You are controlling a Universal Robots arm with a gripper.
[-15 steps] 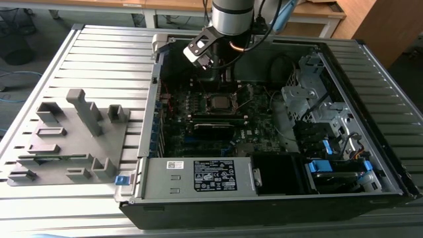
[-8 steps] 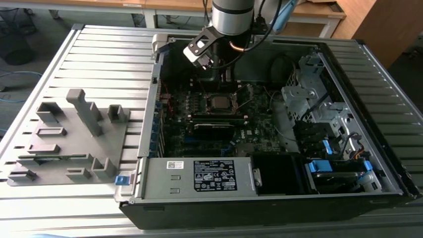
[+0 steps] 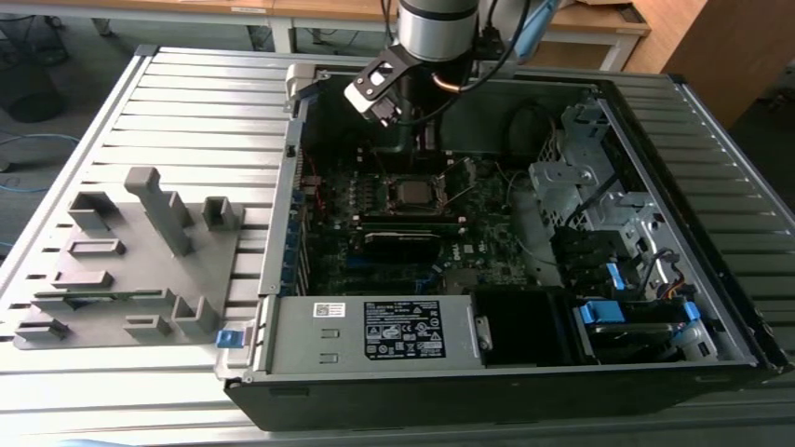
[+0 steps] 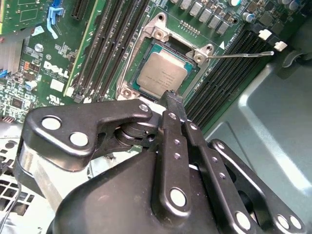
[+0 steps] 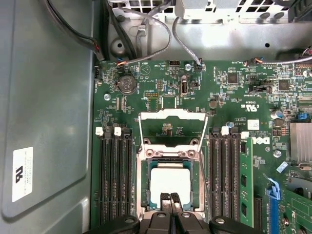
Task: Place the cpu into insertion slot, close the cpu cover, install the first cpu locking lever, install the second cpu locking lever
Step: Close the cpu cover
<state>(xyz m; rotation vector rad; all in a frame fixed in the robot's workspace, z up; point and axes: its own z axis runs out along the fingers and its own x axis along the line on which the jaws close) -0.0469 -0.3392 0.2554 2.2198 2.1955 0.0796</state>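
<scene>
First wrist view, pincer (image 5: 171,199) closed together at cpu (image 5: 170,179) edge; cpu cover (image 5: 173,113) raised open beyond

The cpu (image 5: 170,184) lay in the insertion slot (image 5: 142,185), with the cpu cover (image 5: 173,113) swung open just beside it and memory slots (image 5: 114,180) flanking both sides. The computer case (image 3: 497,396) sat on the surface (image 3: 186,102), with a fixture block (image 3: 125,270) to the exterior view's left.
</scene>
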